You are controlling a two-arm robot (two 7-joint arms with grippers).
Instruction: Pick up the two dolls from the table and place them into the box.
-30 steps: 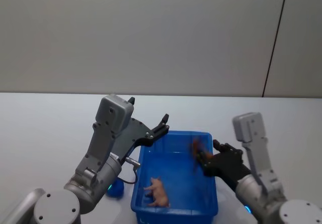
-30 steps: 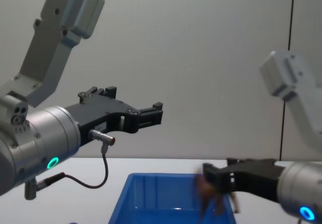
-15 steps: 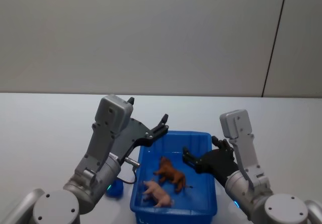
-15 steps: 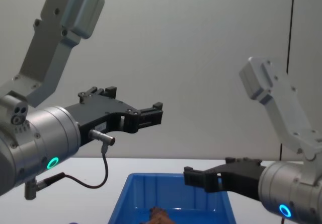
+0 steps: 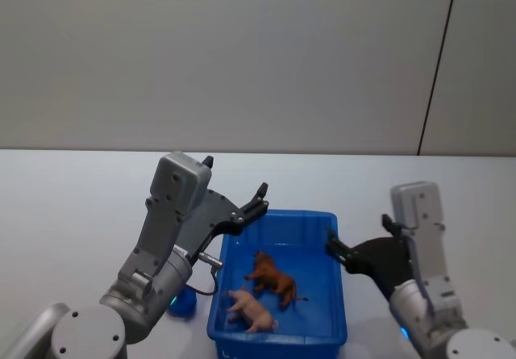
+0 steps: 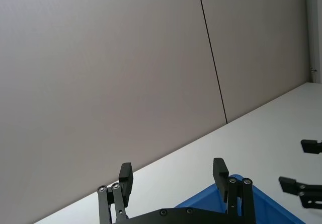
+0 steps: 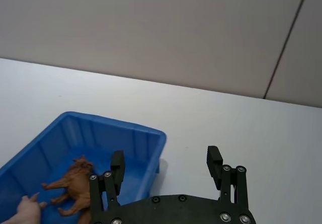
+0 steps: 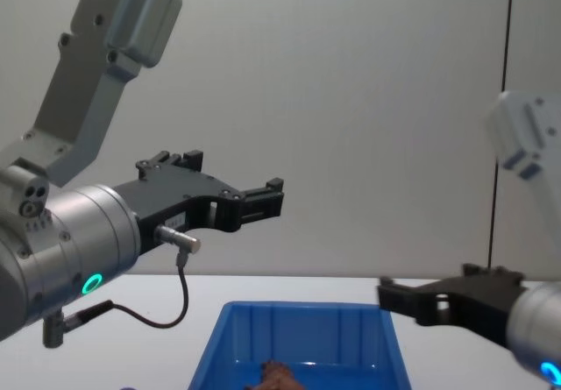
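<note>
The blue box (image 5: 339, 294) stands on the white table (image 5: 72, 206) in front of me. Both dolls lie inside it: the brown doll (image 5: 272, 277) near the middle, the pale pink doll (image 5: 251, 311) closer to me. My right gripper (image 5: 356, 234) hangs open and empty just beyond the box's right rim. The right wrist view has the right gripper (image 7: 166, 157) above the table beside the box (image 7: 126, 124), with the brown doll (image 7: 75, 179) and pink doll (image 7: 27, 209) inside. My left gripper (image 5: 235, 176) is open and empty, raised over the box's far left corner.
A plain grey wall (image 5: 242, 60) with a dark vertical seam (image 5: 435, 68) rises behind the table. Bare white tabletop stretches to the left and right of the box. The chest view has the box (image 8: 307, 333) low between both arms.
The brown doll has dropped out of my right gripper and come to rest in the box. The right gripper has drawn back to the right, off the box. The left arm held still.
</note>
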